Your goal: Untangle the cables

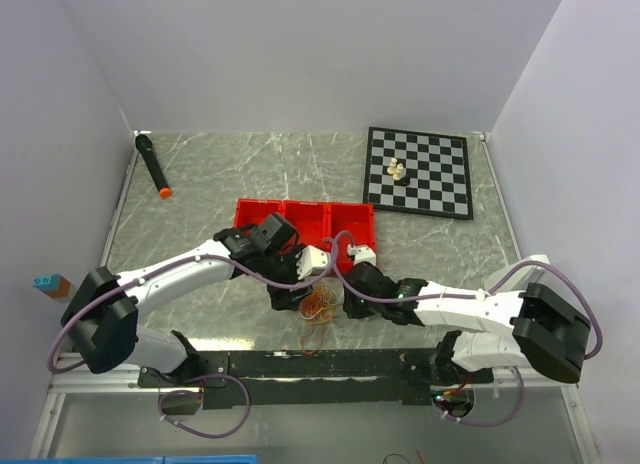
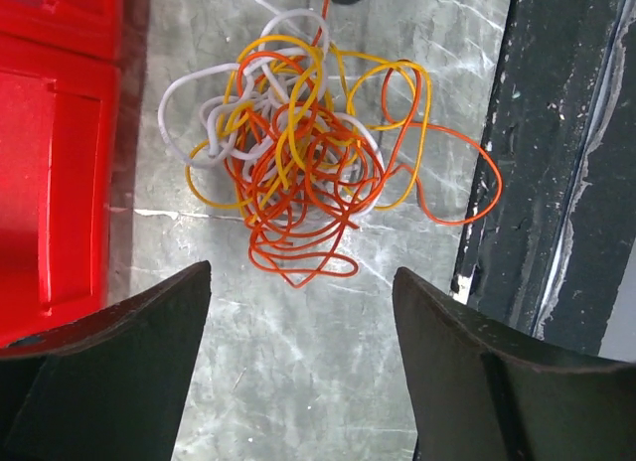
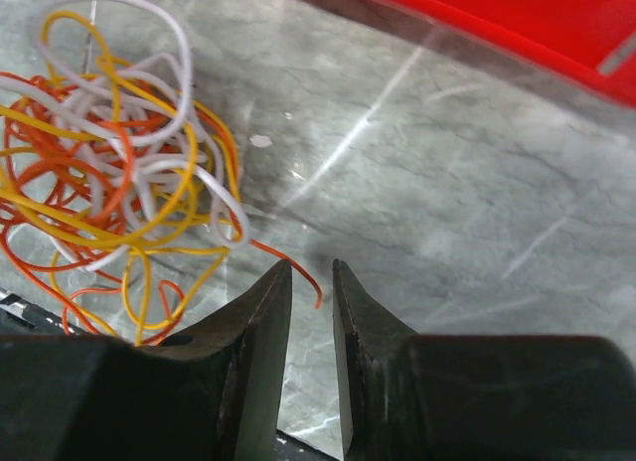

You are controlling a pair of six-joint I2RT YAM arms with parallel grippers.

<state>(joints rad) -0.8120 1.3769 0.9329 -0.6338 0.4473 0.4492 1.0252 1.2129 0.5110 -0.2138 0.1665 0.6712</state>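
Top external view: the cables [image 1: 321, 306] lie as one small clump on the grey marbled counter [image 1: 200, 184], close to its near edge, just near of the row of red bins [image 1: 303, 220] and just far of the black strip [image 1: 310, 364] that carries my arm bases. Both my arms bend inward over that spot.

Through my left wrist camera the clump is a loose, loopy knot. Orange-red strands are densest at its heart and trail out in one wide loop towards the black strip. Yellow loops weave through and arch over them, and white loops bulge out on the bin side. My left pincer [image 2: 298, 280] hangs above the counter beside the clump with its fingers wide apart, holding nothing.

My right pincer [image 3: 311, 272] sits low by the clump's edge, its fingers drawn close with only a narrow slit between them. A loose orange-red end runs up to the mouth of that slit; it does not look clamped.
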